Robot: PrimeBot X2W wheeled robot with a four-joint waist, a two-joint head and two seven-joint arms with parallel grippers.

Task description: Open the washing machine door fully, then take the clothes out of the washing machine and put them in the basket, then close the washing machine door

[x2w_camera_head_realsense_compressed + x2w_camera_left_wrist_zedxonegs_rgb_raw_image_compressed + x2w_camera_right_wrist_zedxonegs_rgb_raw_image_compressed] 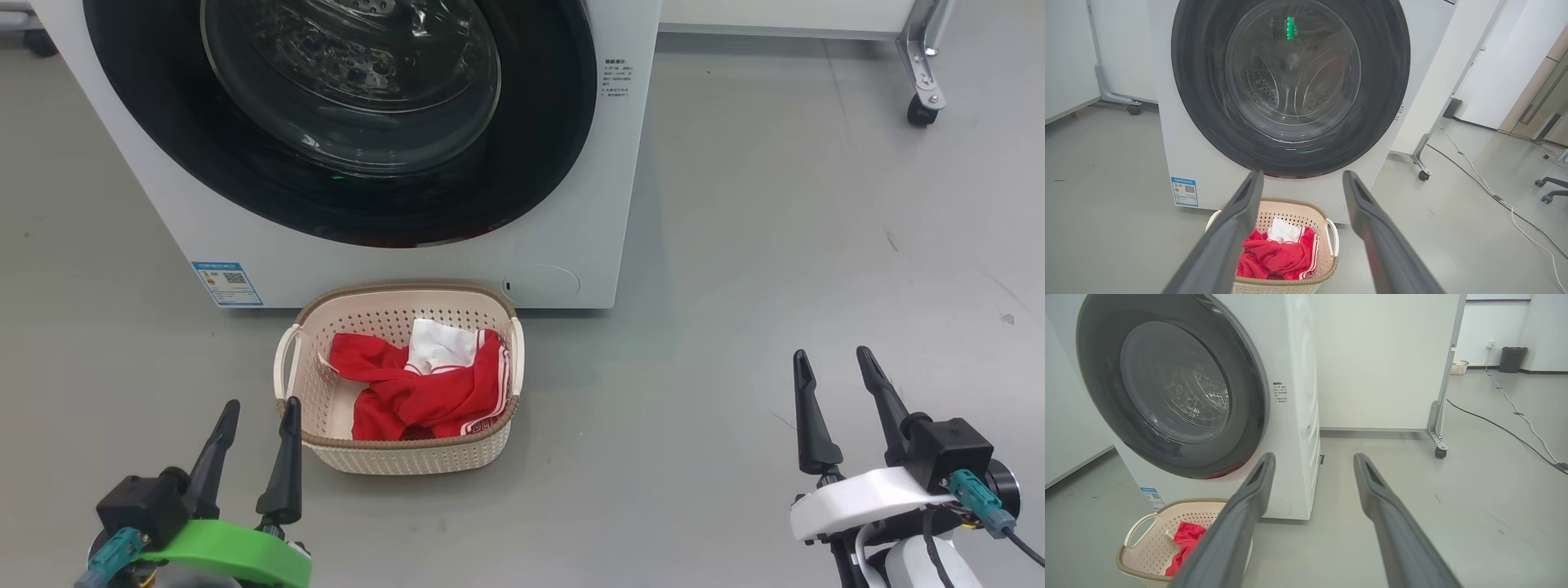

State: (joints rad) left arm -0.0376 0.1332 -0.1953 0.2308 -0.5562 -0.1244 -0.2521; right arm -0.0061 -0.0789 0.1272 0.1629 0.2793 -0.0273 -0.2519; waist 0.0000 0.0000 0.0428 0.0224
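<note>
On the grey floor (pixel 735 245), hard against the foot of the washer (pixel 392 273): basket (pixel 408 461), cream, perforated, brown-rimmed, one handle at each short side, long side parallel to the washer front. Inside it, clothes (pixel 424 396): red with white stripes, a white cloth part uppermost toward the far rim, heaped against the right wall and near rim, bare bottom showing along the left wall. Above the basket, door (pixel 155 139): wide glossy black rim, bulging clear glass, shut flush to the washer front, perforated steel drum visible through the glass. Blue label (pixel 227 283) at the lower left corner of the washer front. Left gripper (pixel 261 404): green collar, near the basket's near left corner, contact not determinable, fingers spread wide, nothing between them, aimed at the door. Right gripper (pixel 833 354): white collar, well apart to the right of the basket, over the floor, fingers spread wide, nothing held. Beyond the washer's right side: white panel (pixel 1380 359) on a caster (pixel 921 110); cable (pixel 1494 420) trailing across the floor.
</note>
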